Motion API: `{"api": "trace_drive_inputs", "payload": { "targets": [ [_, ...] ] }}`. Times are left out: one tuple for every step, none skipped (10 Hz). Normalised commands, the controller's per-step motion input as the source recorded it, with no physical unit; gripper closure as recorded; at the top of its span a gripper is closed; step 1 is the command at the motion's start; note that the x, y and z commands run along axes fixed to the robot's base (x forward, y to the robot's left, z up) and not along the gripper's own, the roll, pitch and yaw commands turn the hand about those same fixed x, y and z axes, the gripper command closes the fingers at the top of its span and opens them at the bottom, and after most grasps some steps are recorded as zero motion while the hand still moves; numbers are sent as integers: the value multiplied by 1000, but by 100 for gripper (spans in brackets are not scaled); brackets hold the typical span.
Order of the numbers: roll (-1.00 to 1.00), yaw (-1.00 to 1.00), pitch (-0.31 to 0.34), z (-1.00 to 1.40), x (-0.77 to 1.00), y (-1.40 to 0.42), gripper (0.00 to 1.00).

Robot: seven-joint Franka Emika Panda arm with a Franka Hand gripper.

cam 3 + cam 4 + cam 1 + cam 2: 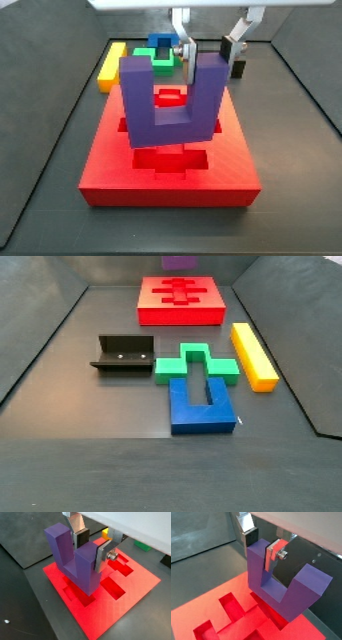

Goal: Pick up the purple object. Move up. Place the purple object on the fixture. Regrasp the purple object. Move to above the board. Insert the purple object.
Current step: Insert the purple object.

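I am holding the purple object (pixel 170 100) with my pincer (pixel 211 58) clamped on one prong, its base hanging below my fingers, just above the board (pixel 107 172). I am judging that I should line the base over the cutout directly beneath, keep it square, then lower slowly.

The dark floor (pixel 80 386) bears the board (pixel 182 303), the fixture (pixel 123 354), a green block, a blue block (pixel 201 381) and a yellow bar (pixel 253 354).

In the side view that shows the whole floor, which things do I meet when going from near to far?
Blue block → green block → fixture → board → purple object, held in the gripper above the board.
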Motion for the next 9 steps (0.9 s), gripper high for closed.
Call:
{"api": "trace_drive_inputs", "payload": {
  "targets": [
    [451, 0, 0, -191, 0, -74, 100],
    [404, -217, 0, -171, 0, -77, 100],
    [259, -303, 0, -106, 0, -126, 100],
    [86, -423, 0, 0, 0, -131, 100],
    [-54, -426, 0, 0, -17, -43, 100],
    [-243, -389, -23, -26, 0, 0, 100],
    [-320, -271, -43, -129, -3, 0, 100],
    [-321, -51, -44, -203, -80, 0, 100],
    [-257, 34, -34, -109, -66, 0, 100]
  ]
}}
